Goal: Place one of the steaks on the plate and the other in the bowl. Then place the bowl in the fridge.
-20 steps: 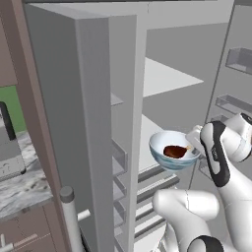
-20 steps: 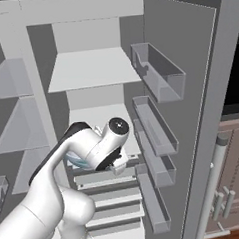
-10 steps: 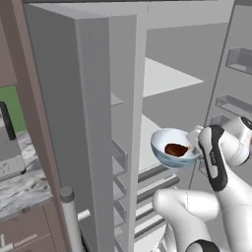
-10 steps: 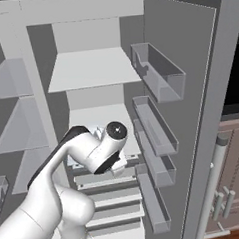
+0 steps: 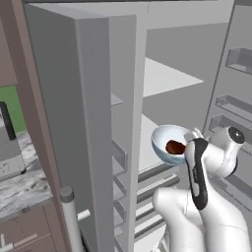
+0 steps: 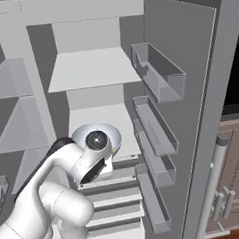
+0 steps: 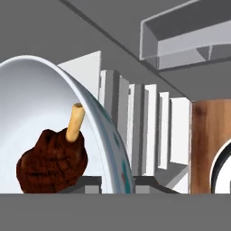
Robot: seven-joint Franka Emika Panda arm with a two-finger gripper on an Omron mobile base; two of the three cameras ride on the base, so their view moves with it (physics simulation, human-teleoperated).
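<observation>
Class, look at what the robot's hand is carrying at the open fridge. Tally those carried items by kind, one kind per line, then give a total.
Bowl: 1, white inside, held at its rim by the hand
Chicken drumstick: 1, dark reddish-brown, lying in the bowl with a pale bone sticking up
Total: 2

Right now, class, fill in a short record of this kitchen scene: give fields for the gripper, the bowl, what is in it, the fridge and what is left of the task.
gripper: shut on the rim of the bowl
bowl: held in the air at the open fridge, in front of a white shelf, tilted
contents: dark reddish-brown chicken drumstick with a pale bone end, lying in the bowl
fridge: door open, door bins and shelves in sight
left to do: bowl not yet set on a shelf
</observation>
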